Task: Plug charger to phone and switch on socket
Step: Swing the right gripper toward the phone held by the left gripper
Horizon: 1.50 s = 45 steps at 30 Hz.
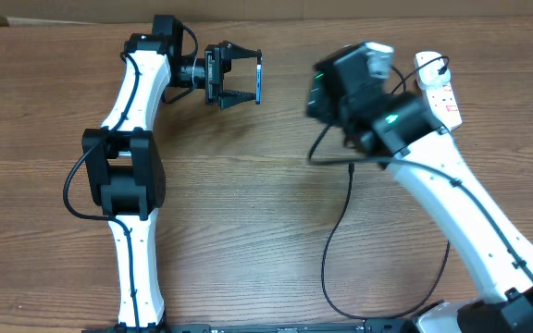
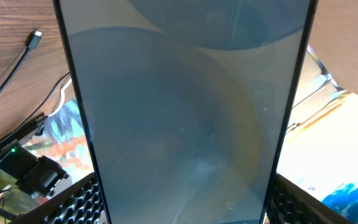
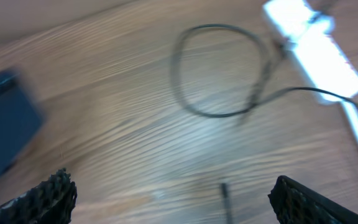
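My left gripper (image 1: 245,76) hangs over the far middle of the table, shut on the phone (image 1: 259,78), which shows edge-on from overhead. In the left wrist view the phone's pale grey-blue screen (image 2: 185,106) fills the frame between both ribbed fingers (image 2: 73,202). The charger's thin black cable (image 1: 333,231) runs across the wood to its connector tip (image 1: 352,169), which lies free. My right gripper (image 3: 173,196) hovers open above that tip (image 3: 224,190), with the view blurred. The white socket strip (image 1: 439,88) lies at the far right, beyond a loop of cable (image 3: 216,68).
The connector tip (image 2: 36,36) also shows on the wood left of the phone in the left wrist view. The blurred dark blue phone (image 3: 2,121) sits at the left edge of the right wrist view. The right arm (image 1: 461,203) crosses the table's right side.
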Available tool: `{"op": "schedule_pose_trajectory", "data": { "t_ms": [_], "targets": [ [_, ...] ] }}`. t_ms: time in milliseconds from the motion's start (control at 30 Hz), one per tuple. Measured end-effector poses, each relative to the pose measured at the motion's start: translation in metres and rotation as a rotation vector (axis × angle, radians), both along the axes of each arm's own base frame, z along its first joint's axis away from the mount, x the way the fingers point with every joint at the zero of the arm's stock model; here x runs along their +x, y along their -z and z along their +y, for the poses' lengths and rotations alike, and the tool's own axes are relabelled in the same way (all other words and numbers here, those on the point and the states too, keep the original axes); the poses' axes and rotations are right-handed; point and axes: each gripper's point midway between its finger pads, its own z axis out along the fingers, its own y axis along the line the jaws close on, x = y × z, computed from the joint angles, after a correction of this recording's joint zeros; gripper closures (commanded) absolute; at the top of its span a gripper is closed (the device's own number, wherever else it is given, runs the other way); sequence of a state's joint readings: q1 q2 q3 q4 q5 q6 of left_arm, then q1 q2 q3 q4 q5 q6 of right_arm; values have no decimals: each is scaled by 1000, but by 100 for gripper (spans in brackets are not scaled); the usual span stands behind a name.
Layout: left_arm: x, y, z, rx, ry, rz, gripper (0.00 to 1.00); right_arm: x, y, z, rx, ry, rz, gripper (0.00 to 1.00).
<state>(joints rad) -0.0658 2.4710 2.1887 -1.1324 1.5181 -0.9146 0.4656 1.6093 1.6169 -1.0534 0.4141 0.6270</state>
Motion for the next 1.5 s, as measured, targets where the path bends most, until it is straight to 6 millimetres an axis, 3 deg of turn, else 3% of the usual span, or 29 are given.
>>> {"op": "schedule_pose_trajectory", "data": {
  "t_ms": [67, 133, 400, 533, 633, 867, 1000, 1300, 1500],
  "targets": [
    [0, 0, 0, 0, 0, -1, 27, 4, 3, -24, 22, 55, 24, 0],
    [0, 0, 0, 0, 0, 0, 27, 7, 6, -32, 52, 58, 41, 0],
    [0, 0, 0, 0, 0, -1, 27, 5, 11, -19, 163, -59, 100, 0],
    [0, 0, 0, 0, 0, 0, 27, 5, 10, -6, 208, -104, 103, 0],
    [0, 0, 0, 0, 0, 0, 27, 7, 7, 5, 234, -145, 85, 7],
    [0, 1, 0, 5, -1, 0, 27, 4, -12, 72, 255, -484, 2, 6],
    [0, 3, -2, 15, 2, -1, 27, -3, -17, 100, 247, -583, -27, 5],
    [-8, 11, -22, 63, 36, -5, 27, -3, -1, 131, 203, -596, -27, 2],
    [-10, 16, -28, 94, 45, 6, 26, -5, 1, 139, 204, -532, -29, 4]
  ]
}}
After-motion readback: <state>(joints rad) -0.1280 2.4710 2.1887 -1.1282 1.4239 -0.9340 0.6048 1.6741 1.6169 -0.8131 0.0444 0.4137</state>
